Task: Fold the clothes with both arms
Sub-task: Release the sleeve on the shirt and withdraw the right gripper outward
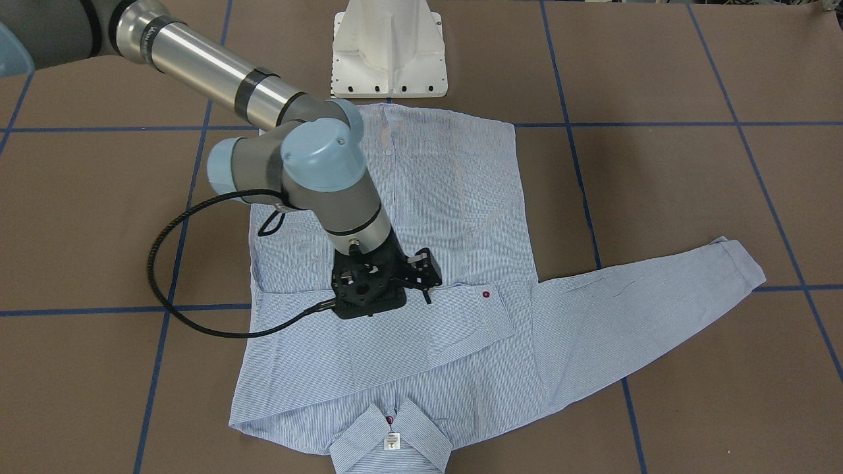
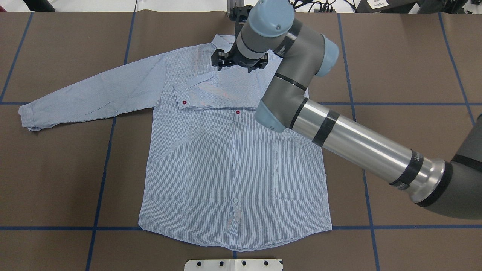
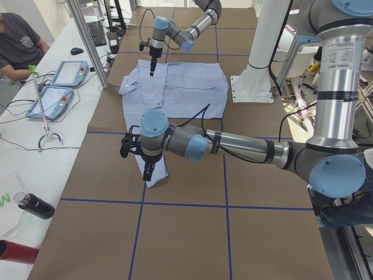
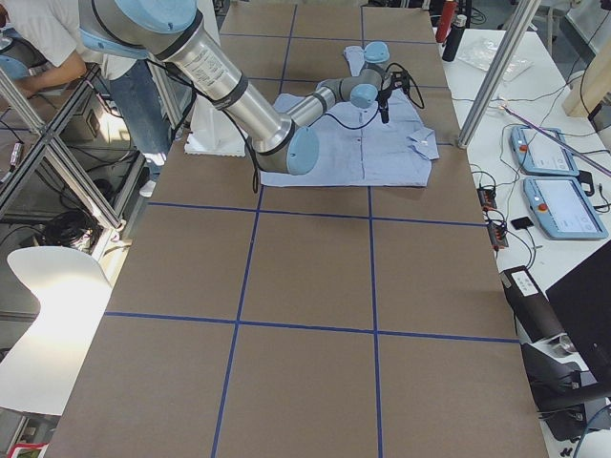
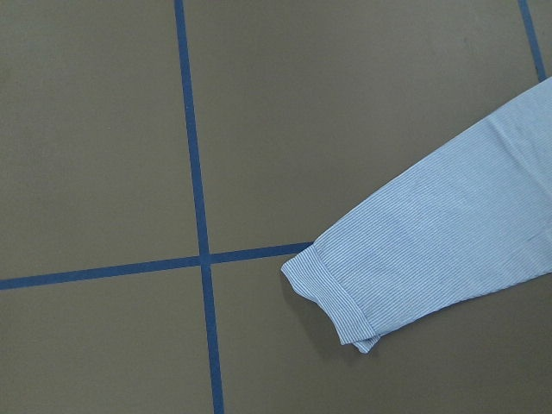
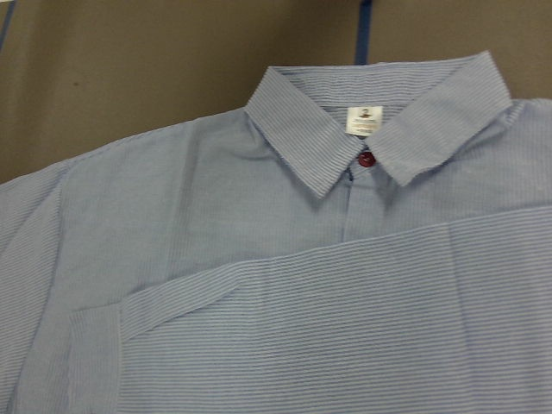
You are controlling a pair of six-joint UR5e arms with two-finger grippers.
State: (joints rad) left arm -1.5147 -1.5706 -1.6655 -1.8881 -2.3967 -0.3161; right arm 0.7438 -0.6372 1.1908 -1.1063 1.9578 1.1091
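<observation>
The striped blue shirt lies flat and face up on the brown table, collar away from the robot's base. One sleeve is folded across the chest, its cuff showing a red button. The other sleeve stretches out to the robot's left, ending in a cuff. My right gripper hovers over the folded sleeve near the collar and looks open, holding nothing. My left gripper hangs over the outstretched cuff. It shows only in the exterior left view, and it is open.
The white pedestal base stands just behind the shirt's hem. Blue tape lines grid the table. A side table with tablets, bottles and a seated person runs along the far side.
</observation>
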